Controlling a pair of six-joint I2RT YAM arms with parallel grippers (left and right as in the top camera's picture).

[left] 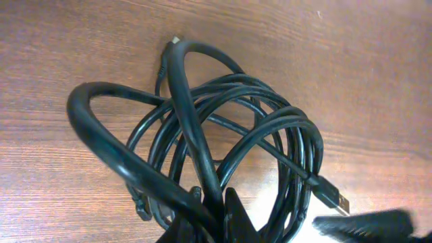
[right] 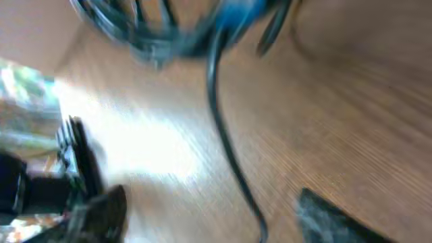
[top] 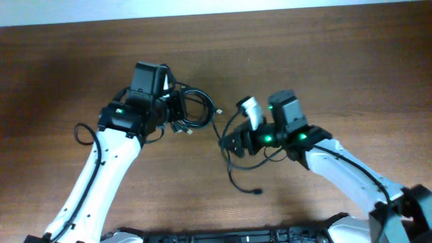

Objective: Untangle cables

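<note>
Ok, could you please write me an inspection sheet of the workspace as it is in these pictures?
surface: brown wooden table, with some light glare.
job's things: coil of cables with a USB plug, at the left arm's end; one loose cable end hanging down from the coil by the right arm.
clutter: nothing seen.
grippers: left gripper shut on the coil of cables; right gripper open, its fingers wide apart, with the loose cable running between them, not pinched.
cables: arm wiring loops beside the left arm, apart from the coil of cables.
surroundings: the right wrist view is blurred beyond the table edge; nothing can be told.
</note>
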